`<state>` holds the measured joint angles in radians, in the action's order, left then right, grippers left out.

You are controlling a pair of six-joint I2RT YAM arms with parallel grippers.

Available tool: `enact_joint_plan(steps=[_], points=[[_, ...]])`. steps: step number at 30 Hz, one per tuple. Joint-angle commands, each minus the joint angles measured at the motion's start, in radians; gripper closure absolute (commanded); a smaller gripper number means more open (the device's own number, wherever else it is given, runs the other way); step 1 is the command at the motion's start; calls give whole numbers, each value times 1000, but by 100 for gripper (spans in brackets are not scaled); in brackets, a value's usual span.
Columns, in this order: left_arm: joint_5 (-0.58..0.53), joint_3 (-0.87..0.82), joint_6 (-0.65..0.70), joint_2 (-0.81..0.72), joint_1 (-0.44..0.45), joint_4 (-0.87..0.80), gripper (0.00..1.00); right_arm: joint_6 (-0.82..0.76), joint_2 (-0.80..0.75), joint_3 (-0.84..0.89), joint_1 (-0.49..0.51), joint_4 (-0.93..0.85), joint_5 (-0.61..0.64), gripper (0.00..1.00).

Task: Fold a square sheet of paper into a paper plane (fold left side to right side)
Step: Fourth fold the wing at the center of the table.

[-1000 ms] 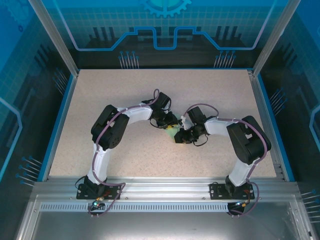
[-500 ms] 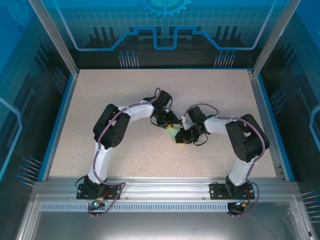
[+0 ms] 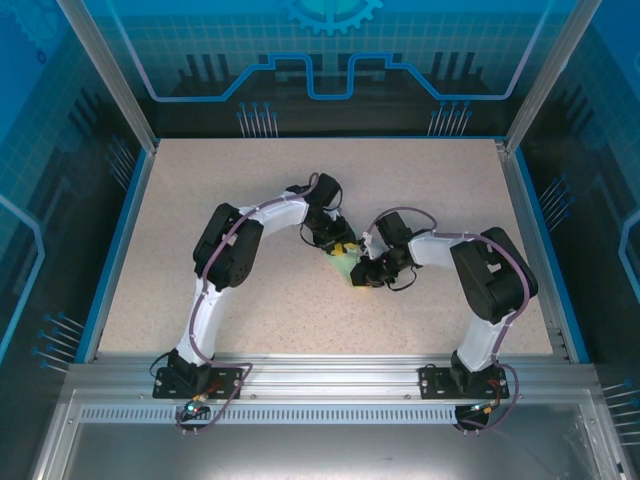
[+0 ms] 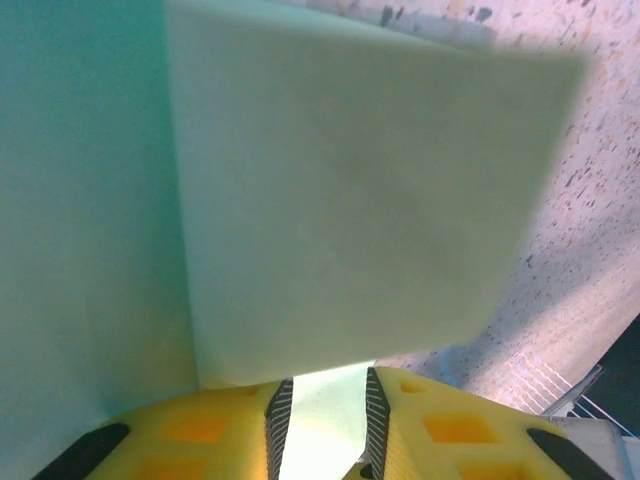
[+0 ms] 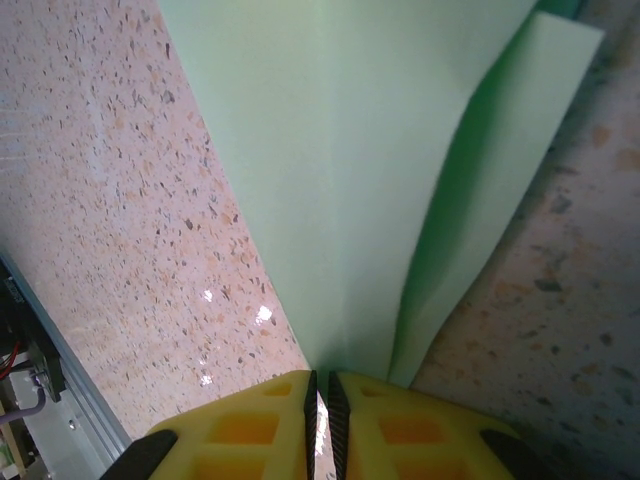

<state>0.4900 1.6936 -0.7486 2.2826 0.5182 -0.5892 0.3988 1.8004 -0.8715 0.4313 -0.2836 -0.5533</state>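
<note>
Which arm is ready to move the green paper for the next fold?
Probably the right. The right claw is pinched shut on the green paper at its crease, so it can carry it. The left claw has fingers apart around the paper, not squeezing.

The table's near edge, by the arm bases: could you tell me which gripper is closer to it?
Right. The right gripper pinches the paper on its near side; the left gripper sits at the paper's far side, farther from the near edge.
</note>
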Motion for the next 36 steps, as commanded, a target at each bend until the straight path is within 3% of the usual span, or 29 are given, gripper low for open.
enact_joint_plan(steps=[1, 27, 31, 36], points=[[-139, 47, 52, 83, -74, 74, 67, -17, 77, 49, 7, -118, 89, 84], [-55, 380, 88, 252, -182, 39, 65, -22, 89, 45, -1, -115, 78, 84], [-30, 406, 117, 221, -203, 19, 63, -18, 84, 49, -8, -112, 75, 84], [-50, 359, 191, 54, -205, -13, 60, -19, 69, 48, -22, -109, 75, 84]])
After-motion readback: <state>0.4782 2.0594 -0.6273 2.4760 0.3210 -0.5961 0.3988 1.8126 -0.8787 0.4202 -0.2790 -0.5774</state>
